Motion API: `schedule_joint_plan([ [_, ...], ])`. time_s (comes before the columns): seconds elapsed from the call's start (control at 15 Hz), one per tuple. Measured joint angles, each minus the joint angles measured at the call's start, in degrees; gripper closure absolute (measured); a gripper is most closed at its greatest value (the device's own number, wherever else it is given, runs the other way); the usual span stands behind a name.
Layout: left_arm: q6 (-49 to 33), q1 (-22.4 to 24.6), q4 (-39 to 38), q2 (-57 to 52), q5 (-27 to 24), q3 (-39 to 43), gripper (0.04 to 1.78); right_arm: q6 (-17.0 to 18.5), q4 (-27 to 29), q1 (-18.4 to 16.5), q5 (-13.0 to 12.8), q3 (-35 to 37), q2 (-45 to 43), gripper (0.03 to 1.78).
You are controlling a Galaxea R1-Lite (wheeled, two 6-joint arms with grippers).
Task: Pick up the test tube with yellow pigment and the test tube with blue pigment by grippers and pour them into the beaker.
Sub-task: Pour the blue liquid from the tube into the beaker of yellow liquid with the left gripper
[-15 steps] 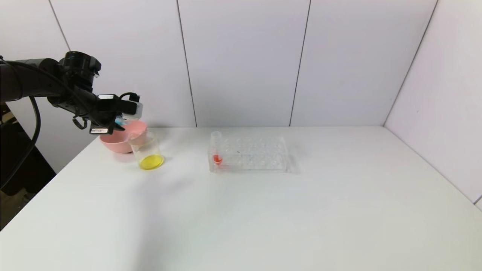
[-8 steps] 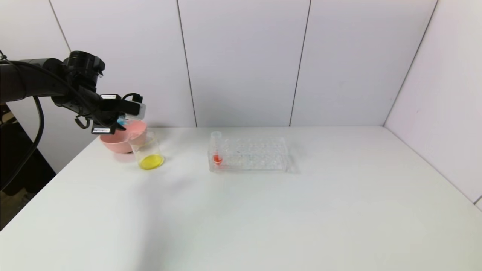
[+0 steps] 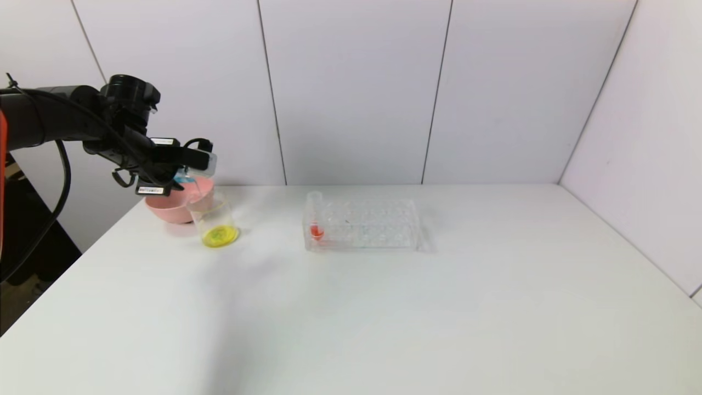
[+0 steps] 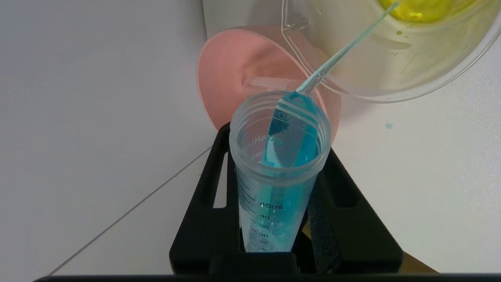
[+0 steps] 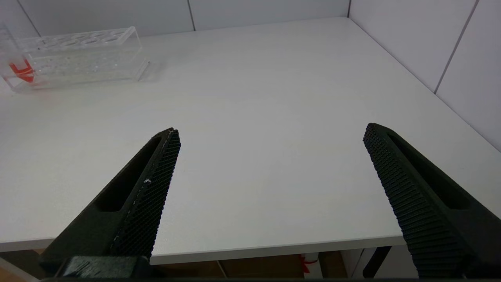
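You can read numbers on test tube with blue pigment [image 4: 280, 172], held tight in left gripper [image 4: 280, 219]. Marks on tube wall say "45mL", then 40, 35, 30, going down toward gripper. More numbers below, cut off. Inside tube near rim, mirrored letters and "30" show through wall, too hard to read. White label on left gripper [image 3: 149, 190] too small to read.

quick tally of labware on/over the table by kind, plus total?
Test tubes: 2, blue in the left gripper, red in the rack
Beaker: 1
Bowl: 1
Rack: 1
Total: 5
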Motion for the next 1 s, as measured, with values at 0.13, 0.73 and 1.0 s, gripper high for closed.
schedule_joint_plan([
  [0.13, 0.0, -0.2, -0.1, 0.0, 0.4, 0.0, 1.32, 0.0, 0.0, 0.0, 0.0, 0.0, 0.0, 0.10],
  [0.73, 0.0, -0.9, -0.4, 0.2, 2.0, 0.0, 1.32, 0.0, 0.0, 0.0, 0.0, 0.0, 0.0, 0.10],
  [1.0, 0.1, -1.0, -0.4, 0.2, 2.2, 0.0, 1.32, 0.0, 0.0, 0.0, 0.0, 0.0, 0.0, 0.10],
])
